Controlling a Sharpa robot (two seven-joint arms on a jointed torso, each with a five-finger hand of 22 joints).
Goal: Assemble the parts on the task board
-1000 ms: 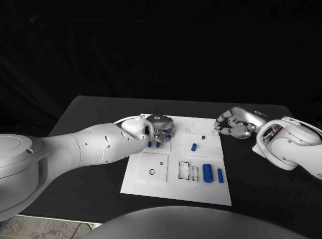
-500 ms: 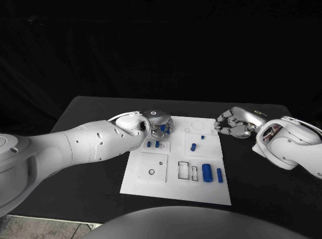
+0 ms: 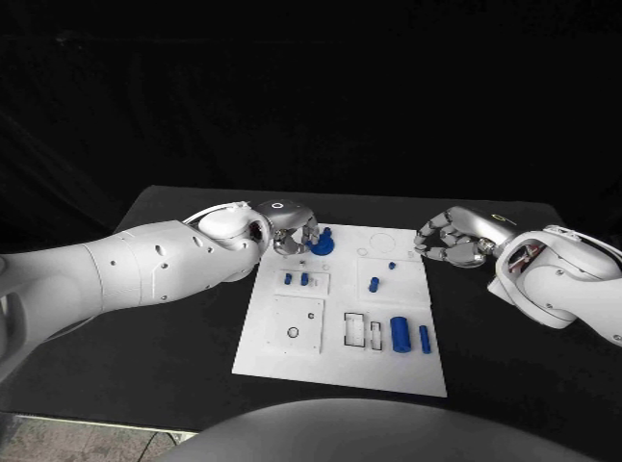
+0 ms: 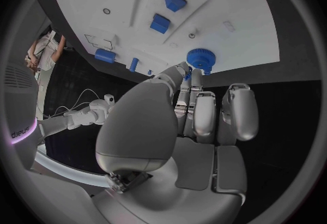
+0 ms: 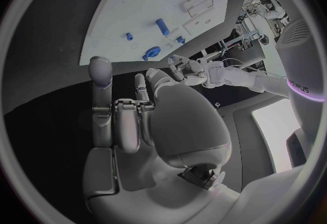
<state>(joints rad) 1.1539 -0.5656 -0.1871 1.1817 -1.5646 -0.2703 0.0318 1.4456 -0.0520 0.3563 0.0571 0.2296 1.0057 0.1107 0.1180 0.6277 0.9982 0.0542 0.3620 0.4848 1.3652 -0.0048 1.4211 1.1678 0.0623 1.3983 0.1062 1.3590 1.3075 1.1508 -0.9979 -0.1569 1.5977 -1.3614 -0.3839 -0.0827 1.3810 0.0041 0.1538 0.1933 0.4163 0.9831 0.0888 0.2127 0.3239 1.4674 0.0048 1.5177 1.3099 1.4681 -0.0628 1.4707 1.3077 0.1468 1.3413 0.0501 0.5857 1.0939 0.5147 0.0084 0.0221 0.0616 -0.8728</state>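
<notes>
The white task board (image 3: 342, 361) lies in the middle of the black table. A round blue gear (image 3: 321, 243) sits at its far left corner, also seen on the board's edge as the gear (image 4: 201, 59). My left hand (image 3: 286, 228) hovers just left of it with fingers curled in; the fingertips (image 4: 182, 70) are at the gear's rim, and I cannot tell if they touch. My right hand (image 3: 450, 239) hangs off the board's far right edge, curled and holding nothing. Two small blue pieces (image 3: 296, 279) stand in a left recess.
A short blue peg (image 3: 375, 284) and a tiny one (image 3: 392, 264) stand mid-board. A thick blue cylinder (image 3: 400, 334) and a slim rod (image 3: 425, 338) lie near the right edge beside rectangular slots (image 3: 355, 327). Bare black table (image 3: 172, 318) surrounds the board.
My left hand has drawn back from over the board toward the far left, uncovering the blue gear at the corner. The right hand has not moved.
</notes>
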